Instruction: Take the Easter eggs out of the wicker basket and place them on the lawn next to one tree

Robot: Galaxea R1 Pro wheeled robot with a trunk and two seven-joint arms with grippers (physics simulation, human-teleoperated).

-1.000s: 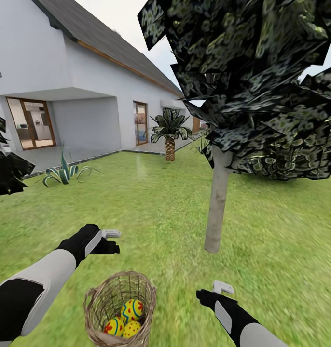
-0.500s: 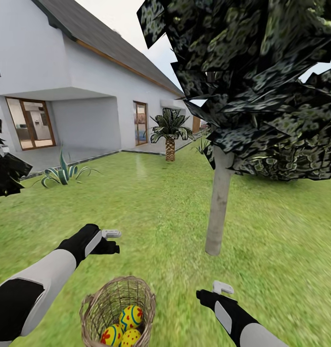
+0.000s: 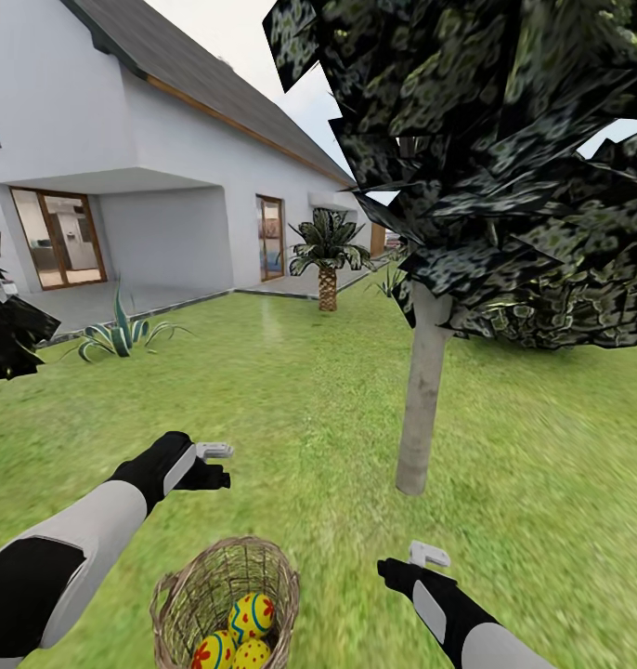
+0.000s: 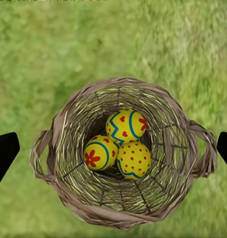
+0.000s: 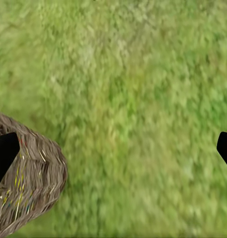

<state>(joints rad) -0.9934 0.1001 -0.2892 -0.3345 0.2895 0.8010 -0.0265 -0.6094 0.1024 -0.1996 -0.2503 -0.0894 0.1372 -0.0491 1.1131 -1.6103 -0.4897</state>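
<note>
— Three eggs (image 4: 118, 144) left, all in the basket (image 3: 184, 595) on the lawn (image 3: 291, 390). Nothing moved yet.

— Tree (image 3: 421, 390)?

— Close, just past the basket.

— Grippers?

— Left gripper (image 4: 113, 148) spread wide, straight over the eggs, empty. Right gripper (image 5: 113, 151) open too, over grass beside the basket.

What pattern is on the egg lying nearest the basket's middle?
Yellow egg with red dots and a blue line, best seen in the left wrist view.
</note>
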